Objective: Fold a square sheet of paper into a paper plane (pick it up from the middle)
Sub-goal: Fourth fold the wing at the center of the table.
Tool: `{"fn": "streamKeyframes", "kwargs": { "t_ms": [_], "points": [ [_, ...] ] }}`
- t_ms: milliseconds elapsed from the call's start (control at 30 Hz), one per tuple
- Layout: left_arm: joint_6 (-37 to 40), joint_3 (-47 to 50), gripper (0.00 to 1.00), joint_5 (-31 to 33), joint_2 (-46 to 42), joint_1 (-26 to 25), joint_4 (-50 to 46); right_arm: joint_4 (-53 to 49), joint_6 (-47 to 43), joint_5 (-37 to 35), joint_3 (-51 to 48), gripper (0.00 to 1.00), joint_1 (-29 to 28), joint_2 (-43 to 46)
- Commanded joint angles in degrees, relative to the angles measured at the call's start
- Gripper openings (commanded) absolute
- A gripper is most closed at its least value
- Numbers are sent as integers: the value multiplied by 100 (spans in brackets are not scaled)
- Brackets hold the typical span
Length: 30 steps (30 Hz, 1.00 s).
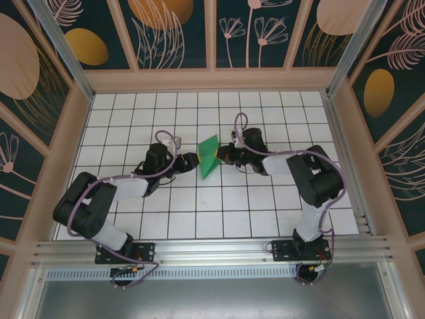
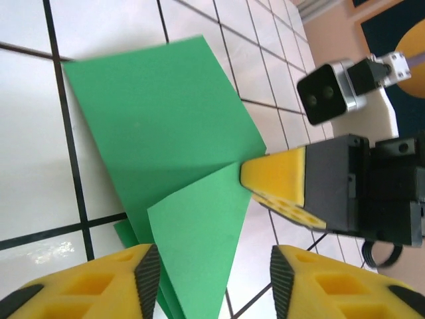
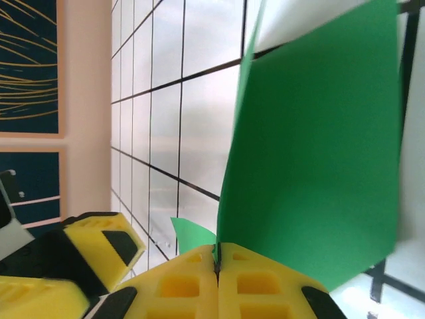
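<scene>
The green sheet of paper [image 1: 210, 155], creased into triangular flaps, sits at the middle of the tiled table between both grippers. My right gripper [image 1: 223, 154] is shut on its right edge; in the right wrist view the jaws [image 3: 218, 254] meet on the sheet [image 3: 319, 153], which rises upright from them. In the left wrist view my left gripper [image 2: 214, 274] stands open, its pads well apart, with a pointed flap of the paper [image 2: 159, 113] reaching between them. The right gripper's yellow tip [image 2: 272, 178] pinches the paper just beyond.
The white grid-tiled table [image 1: 219, 212] is boxed in by wooden walls [image 1: 73, 133] on three sides. An aluminium rail [image 1: 212, 249] runs along the near edge by the arm bases. The right wrist camera [image 2: 327, 93] hangs close above the paper.
</scene>
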<state>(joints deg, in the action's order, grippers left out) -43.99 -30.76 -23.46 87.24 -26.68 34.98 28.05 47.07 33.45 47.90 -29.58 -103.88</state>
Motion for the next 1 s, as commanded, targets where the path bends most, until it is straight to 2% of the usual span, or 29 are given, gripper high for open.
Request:
{"fn": "streamKeyframes", "kwargs": {
  "t_ms": [0,67,167,367,567,700,800,967],
  "points": [
    [563,155,54,465,-550,31,-369,-499,17,-1497,-107,2,-316,636],
    [757,336,61,518,-804,26,-252,-824,195,-2113,-114,2,-482,779],
    [1015,621,73,585,-1038,12,28,-1060,665,-2609,-107,1,-660,789],
    [1931,905,82,571,-1068,-68,604,-1738,1516,-3406,283,1,-1065,588],
    [2615,768,78,640,-430,-181,737,-2518,2217,-3452,932,1,-1208,52],
    [2942,1106,75,536,-140,-415,1731,-2631,2535,-3256,1008,1,-1224,-100],
    [3101,1203,72,657,86,-457,2077,-2759,2711,-3130,1064,0,-1225,-139],
    [3545,996,68,721,451,-669,2095,-2813,2984,-2808,1139,0,-1210,-159]
  ]
}}
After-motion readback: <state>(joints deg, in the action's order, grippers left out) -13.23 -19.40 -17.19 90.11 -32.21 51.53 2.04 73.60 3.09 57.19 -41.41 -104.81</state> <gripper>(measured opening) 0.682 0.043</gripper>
